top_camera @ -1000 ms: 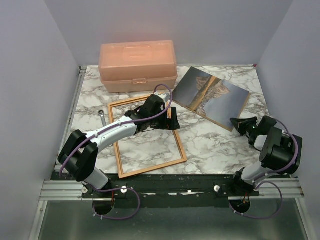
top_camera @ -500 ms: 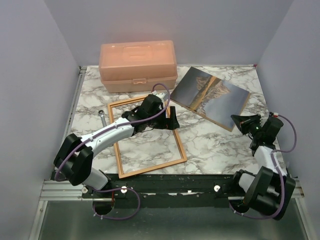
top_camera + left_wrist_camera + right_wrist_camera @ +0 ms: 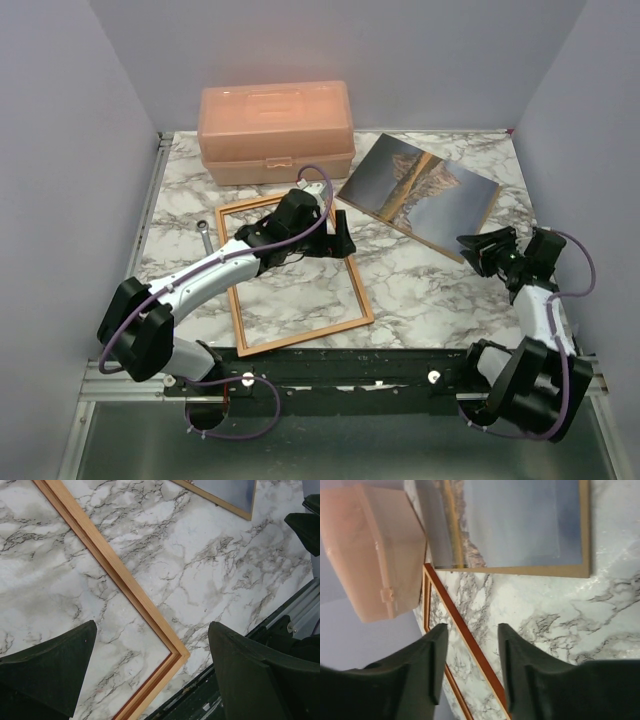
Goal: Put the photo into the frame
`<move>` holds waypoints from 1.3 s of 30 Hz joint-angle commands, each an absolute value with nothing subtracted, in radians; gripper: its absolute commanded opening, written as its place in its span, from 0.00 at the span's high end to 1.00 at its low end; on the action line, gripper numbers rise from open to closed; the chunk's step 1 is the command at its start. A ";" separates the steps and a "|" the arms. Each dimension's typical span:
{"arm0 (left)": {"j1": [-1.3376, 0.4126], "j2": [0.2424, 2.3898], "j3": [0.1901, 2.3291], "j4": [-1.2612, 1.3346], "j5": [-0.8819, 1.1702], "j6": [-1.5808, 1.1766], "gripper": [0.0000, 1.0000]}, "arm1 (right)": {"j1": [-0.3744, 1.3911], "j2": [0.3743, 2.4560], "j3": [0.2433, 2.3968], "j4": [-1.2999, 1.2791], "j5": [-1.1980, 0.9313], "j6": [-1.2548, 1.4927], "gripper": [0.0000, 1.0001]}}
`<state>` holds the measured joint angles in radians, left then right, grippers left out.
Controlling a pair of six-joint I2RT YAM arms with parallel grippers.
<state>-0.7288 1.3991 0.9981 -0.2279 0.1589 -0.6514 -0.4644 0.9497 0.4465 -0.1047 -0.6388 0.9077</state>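
Photo (image 3: 420, 190) lies outside the frame (image 3: 300, 334). Our left gripper (image 3: 338, 238) gapes over that frame, right gripper (image 3: 478, 250) (parted, empty) beside the print.

Lighting was bright, diffuse; shadows on the surface (image 3: 420, 290) were soft. The right claw (image 3: 472, 630) appeared slightly blurred.

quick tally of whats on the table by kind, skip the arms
photo: 1
backing board under it: 1
wooden frame: 1
peach plastic box: 1
small metal piece: 1
total: 5
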 commanded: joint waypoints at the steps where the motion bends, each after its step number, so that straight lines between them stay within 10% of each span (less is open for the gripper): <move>1: -0.738 1.411 1.029 -0.285 0.090 -0.640 0.04 | -0.462 1.137 0.521 -0.055 -0.607 0.836 0.44; 13: -0.736 1.494 1.133 -0.313 0.073 -0.572 0.04 | -0.462 1.701 0.919 0.052 -0.514 0.777 0.10; 39: -0.736 1.519 1.074 -0.170 0.168 -0.537 0.04 | -0.353 2.434 1.976 -0.297 -0.023 0.619 0.08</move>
